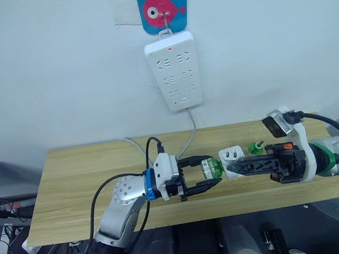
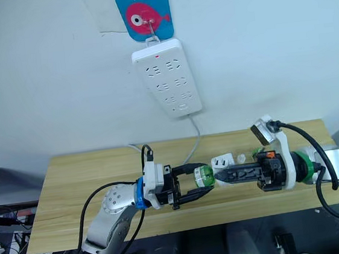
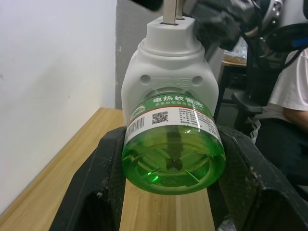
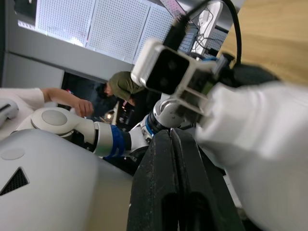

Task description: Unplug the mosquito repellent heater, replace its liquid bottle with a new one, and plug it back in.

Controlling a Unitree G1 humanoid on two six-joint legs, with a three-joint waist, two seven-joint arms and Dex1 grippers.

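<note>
The mosquito repellent heater [image 3: 166,72] is off the wall and held in the air between the two grippers, low over the wooden table [image 1: 73,191], with its green liquid bottle [image 3: 173,144] still seated in its underside. The right gripper [image 1: 234,170] is clamped on the white body from the plug end, its fingers pressed tight together in its own wrist view, while the left gripper [image 1: 208,176] has its fingers closed on either side of the bottle, gripping it. I'd judge the whole thing light and rigid: smooth hard plastic that could slip, and a round bottle best taken by its sides and twisted out against the held body. The bottle's label carries a barcode, a QR code and Chinese lettering reading 电热蚊香液; the finer print is too small to read. Just beside the right gripper, on the table, lies a small green piece [image 1: 255,148]. Beyond both, on the wall, a white power strip [image 1: 173,72] hangs from a blue hook with a pink fish [image 1: 163,6].
</note>
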